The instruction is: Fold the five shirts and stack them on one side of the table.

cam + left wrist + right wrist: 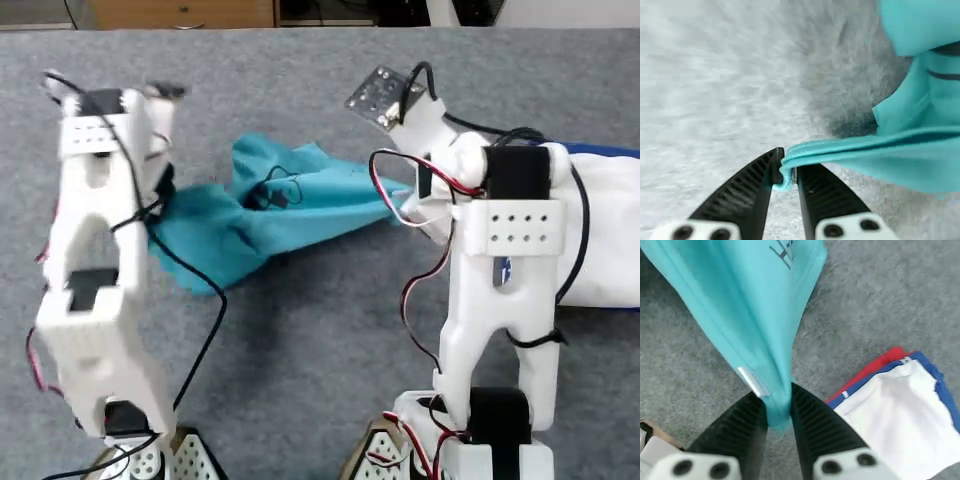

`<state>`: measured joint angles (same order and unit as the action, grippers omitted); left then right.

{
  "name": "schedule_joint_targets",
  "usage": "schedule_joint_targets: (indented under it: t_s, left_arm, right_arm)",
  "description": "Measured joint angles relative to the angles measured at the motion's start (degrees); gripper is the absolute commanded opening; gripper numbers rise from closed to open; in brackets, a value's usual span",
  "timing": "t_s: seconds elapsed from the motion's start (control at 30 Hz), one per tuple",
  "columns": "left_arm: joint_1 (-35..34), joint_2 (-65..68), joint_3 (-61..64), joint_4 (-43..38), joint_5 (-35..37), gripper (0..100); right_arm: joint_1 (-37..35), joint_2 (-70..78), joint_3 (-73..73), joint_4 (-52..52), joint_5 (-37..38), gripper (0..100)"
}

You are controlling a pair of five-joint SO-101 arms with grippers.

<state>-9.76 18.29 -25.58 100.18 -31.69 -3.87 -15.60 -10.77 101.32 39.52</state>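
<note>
High view has the teal shirt (290,205) strung between the two arms near the middle of the table (320,380). The cloth is bunched and creased, with a dark print (275,190) on its upper face. Its wider end runs under the left arm (95,290). The other end narrows to a strip that meets the right arm (505,260). Whether the lowest fold touches the table cannot be told.

The left gripper (785,172) is pinched nearly closed on a folded hem of the teal shirt. A small loop of the hem bulges out between its black ribbed fingers, and the cloth leads away from them above a shadow on the table. The right gripper (777,415) is clamped just as narrowly on a gathered corner of the same shirt. A small pale tag (751,381) sits on the cloth just beside one finger.

A stack (900,410) of folded shirts lies on the table beside the right arm, at the table's right side and apart from the teal shirt. A white shirt (610,250) is on top, with the edge of a blue shirt (940,385) showing under it. A red shirt (880,365) peeks out lowest.

A wooden cabinet (180,12) stands past the table's far edge.
</note>
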Motion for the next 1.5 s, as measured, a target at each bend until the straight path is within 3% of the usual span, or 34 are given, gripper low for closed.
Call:
schedule_joint_targets:
  t_s: [0.27,0.57,0.77,1.07,1.33,1.5]
  left_arm:
    - [-0.4,-22.9,-9.1,-0.1,9.0,2]
    - [-0.4,-30.2,-32.4,-6.8,17.1,2]
    - [-0.4,-31.1,-46.9,-11.3,18.0,2]
    - [-0.4,-31.7,-59.1,-13.5,17.4,2]
    - [-0.4,-32.2,-61.4,-14.0,14.9,2]
    - [-0.4,-31.9,-61.5,-20.3,14.7,2]
  right_arm:
    - [0.0,0.0,-12.6,0.0,0.0,0.3]
    - [0.0,-0.6,-30.0,0.0,0.0,0.3]
    - [-2.5,-0.7,-41.0,0.1,0.0,0.3]
    - [-2.4,-1.9,-52.5,0.2,2.3,0.3]
    - [-2.5,-1.9,-52.9,0.2,3.0,0.2]
    - [-2.5,-2.5,-54.2,-0.7,3.3,0.2]
